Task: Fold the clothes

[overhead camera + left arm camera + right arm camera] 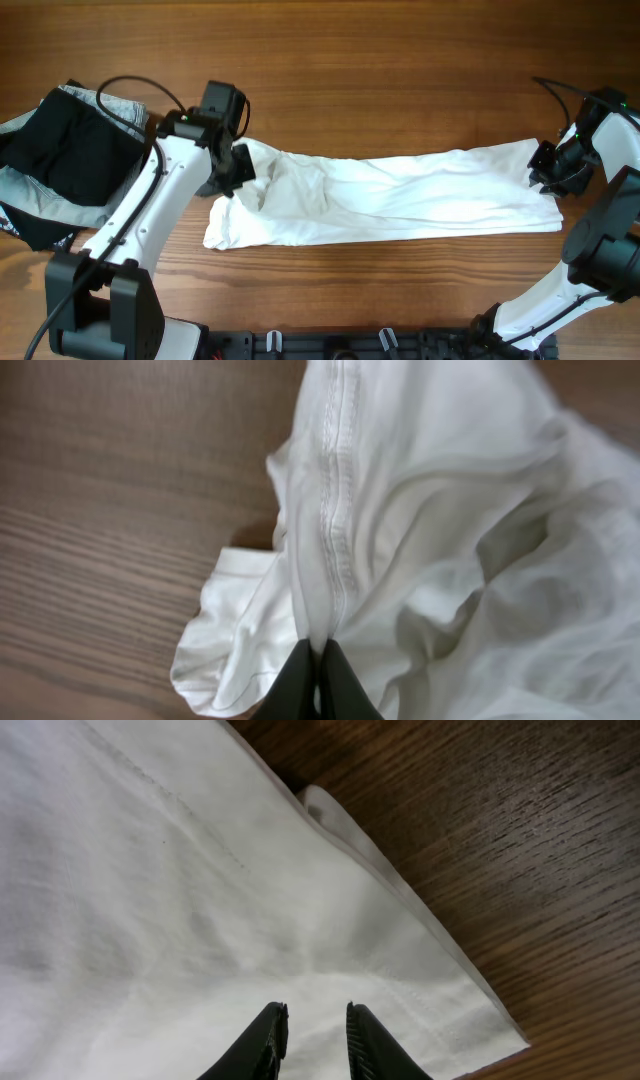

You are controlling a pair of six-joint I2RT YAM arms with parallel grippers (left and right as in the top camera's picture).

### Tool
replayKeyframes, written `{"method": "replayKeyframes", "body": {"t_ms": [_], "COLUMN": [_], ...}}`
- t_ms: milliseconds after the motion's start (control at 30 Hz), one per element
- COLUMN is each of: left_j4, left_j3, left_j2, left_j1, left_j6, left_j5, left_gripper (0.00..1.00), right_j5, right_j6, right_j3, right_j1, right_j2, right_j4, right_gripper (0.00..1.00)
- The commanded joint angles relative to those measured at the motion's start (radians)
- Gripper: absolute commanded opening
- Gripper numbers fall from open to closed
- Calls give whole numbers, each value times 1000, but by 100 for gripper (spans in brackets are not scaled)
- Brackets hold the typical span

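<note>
White shirt (400,195) laid out as a long band across the middle of the table (400,60), pinched at its left end.

Its long axis runs left to right, rising slightly toward the right, and spans from one arm to the other in the overhead view. The left end is bunched and deeply creased. The right end lies flatter, with a stitched hem and a squared corner. The left gripper (318,657) is closed tight on a raised fold beside a double-stitched seam, its fingers meeting on the cloth. The right gripper (312,1012) sits over the hem corner with its fingers a narrow gap apart, flat fabric showing between them. A black garment (60,150) lies well apart at the table's left edge.
</note>
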Motion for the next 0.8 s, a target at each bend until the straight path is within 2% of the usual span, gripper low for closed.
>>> {"method": "replayKeyframes", "body": {"t_ms": [0,133,367,533,600,767], "left_j4": [6,19,48,104,109,108], "left_j3": [-92,-159,-194,-194,-194,-166], "left_j2": [6,6,7,7,6,2], "left_j1": [1,2,2,2,2,18], "left_j6": [-3,-7,-63,-63,-56,-51], "left_j5": [-17,-37,-183,-188,-180,-135], "left_gripper": [4,4,4,19,29,29], "right_j5": [-15,-12,-11,14,13,16], "right_j6": [-2,-2,-2,-3,-20,-57], "right_j3": [-3,-3,-3,-2,10,39], "right_j1": [-1,-1,-1,-1,-1,-9], "right_j2": [-14,-14,-14,-14,-14,-39], "right_j4": [-6,-6,-6,-5,-5,-9], "right_gripper": [25,25,25,26,29,35]}}
